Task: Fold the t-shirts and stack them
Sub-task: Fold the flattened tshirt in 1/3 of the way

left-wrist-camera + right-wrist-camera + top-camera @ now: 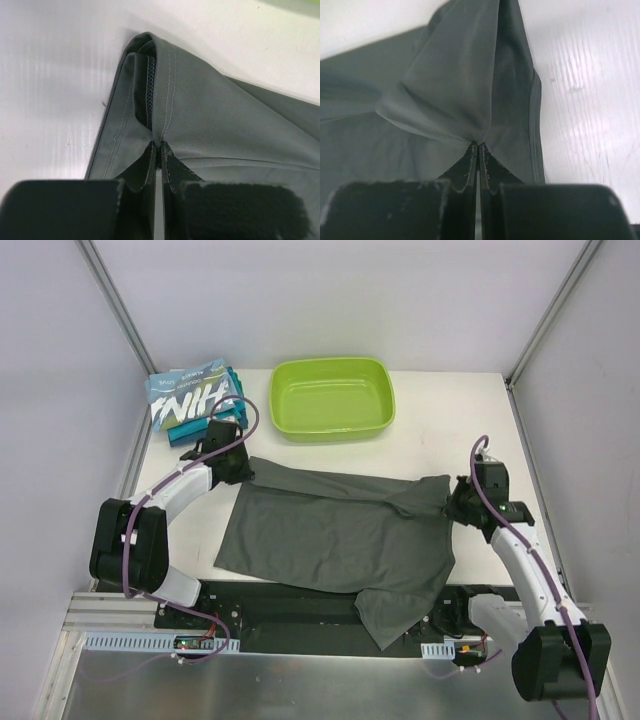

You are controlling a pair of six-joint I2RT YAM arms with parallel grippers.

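Observation:
A dark grey t-shirt (pixel 335 535) lies spread across the middle of the table, one part hanging over the near edge. My left gripper (pixel 237 468) is shut on its far left corner; the left wrist view shows the hemmed cloth (pixel 165 100) pinched at the tips of my left gripper (pixel 160 146). My right gripper (pixel 458 502) is shut on the shirt's far right corner, and in the right wrist view the fabric (pixel 460 90) bunches into my right gripper (pixel 478 145). A light blue t-shirt with white letters (pixel 190 395) rests folded on teal shirts (pixel 200 425) at the far left.
A lime-green tub (pixel 332 398) stands at the back centre, just beyond the grey shirt. White walls and metal posts (pixel 115 300) close in the table on three sides. Bare white table (pixel 490 420) shows at the far right.

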